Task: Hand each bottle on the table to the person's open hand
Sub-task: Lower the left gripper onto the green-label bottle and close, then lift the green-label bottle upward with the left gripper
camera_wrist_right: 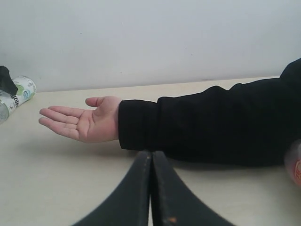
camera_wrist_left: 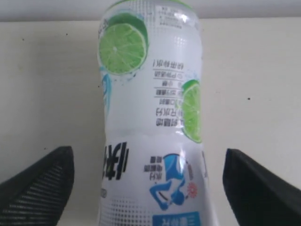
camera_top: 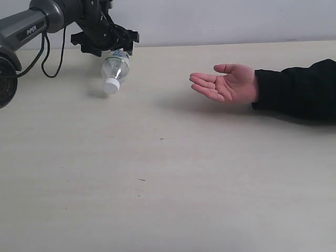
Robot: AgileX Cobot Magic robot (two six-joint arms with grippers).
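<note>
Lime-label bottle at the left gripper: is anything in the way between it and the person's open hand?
Nothing visible. In the exterior view only bare table lies between the lime-label bottle and the person's open hand, which is held palm up, fingers pointing toward the bottle.

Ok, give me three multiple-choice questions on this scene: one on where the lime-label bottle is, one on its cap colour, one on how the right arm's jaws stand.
1. Where is the lime-label bottle?
A. between the jaws of the left gripper
B. between the other arm's jaws
C. inside a box

2. What colour is its cap?
A. black
B. white
C. red

3. How do the jaws of the right gripper stand?
A. wide apart
B. pressed together, empty
C. closed on a bottle

1 A: in the left wrist view a jaw stands either side of it.
2 B: white in the exterior view.
3 B: in the right wrist view they meet, nothing between.
</note>
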